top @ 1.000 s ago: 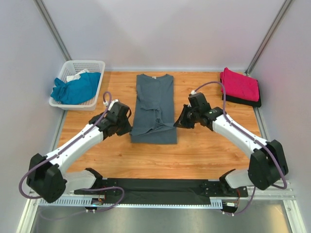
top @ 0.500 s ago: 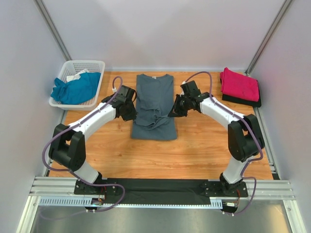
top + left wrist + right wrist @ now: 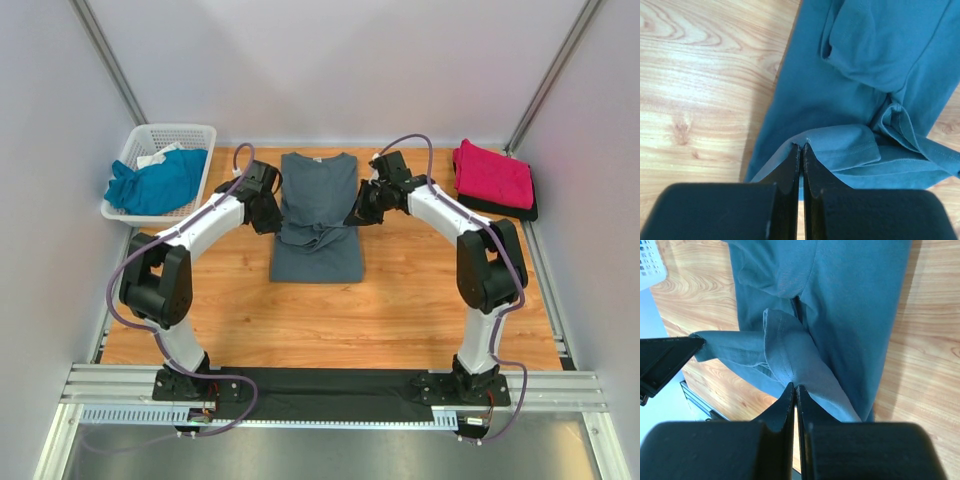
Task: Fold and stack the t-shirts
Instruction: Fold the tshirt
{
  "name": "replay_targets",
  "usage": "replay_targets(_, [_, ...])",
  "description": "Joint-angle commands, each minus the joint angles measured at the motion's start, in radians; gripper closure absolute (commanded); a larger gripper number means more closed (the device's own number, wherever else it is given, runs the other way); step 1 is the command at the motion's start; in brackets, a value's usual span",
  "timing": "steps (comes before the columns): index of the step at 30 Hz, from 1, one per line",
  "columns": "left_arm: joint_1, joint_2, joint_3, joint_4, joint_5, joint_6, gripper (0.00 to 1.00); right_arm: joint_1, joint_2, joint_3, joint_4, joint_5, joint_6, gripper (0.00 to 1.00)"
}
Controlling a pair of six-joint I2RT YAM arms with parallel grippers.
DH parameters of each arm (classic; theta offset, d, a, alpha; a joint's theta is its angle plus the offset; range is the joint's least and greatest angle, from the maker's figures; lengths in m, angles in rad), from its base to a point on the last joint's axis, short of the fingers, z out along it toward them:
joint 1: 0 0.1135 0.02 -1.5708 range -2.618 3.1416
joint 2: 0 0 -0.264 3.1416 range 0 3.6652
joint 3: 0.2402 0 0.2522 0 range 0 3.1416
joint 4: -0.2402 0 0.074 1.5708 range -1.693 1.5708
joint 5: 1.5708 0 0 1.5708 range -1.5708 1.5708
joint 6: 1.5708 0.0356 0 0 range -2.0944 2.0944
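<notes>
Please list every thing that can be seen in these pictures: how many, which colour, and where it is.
slate-grey t-shirt: one, dark grey-blue, middle of the table, lower part doubled over toward the collar
magenta-pink t-shirt: one, pink, folded, far right corner, on top of the dark garment
dark garment: one, near black, folded, under the pink one
teal-blue t-shirt: one, teal, crumpled inside the basket
white cloth: one, white, in the basket behind the teal one; kind unclear
basket: one, white lattice, far left corner
table: one, light wood
left gripper: one, black, closed on the grey shirt's hem
right gripper: one, black, closed on the same shirt's fabric
</notes>
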Motion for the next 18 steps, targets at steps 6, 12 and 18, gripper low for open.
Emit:
replay_targets(6, [0.038,0.057,0.073,0.013,0.036,0.033,1.0,-0.022,0.057,0.087,-0.027,-0.017,-0.031,1.0])
replay_targets(12, [0.038,0.094,0.112,0.011,0.044,0.058,1.0,-0.04,0.08,0.111,-0.034,-0.014,-0.037,1.0])
replay_targets(18, [0.04,0.137,0.156,0.003,0.039,0.05,1.0,-0.051,0.108,0.13,-0.038,-0.037,-0.037,1.0])
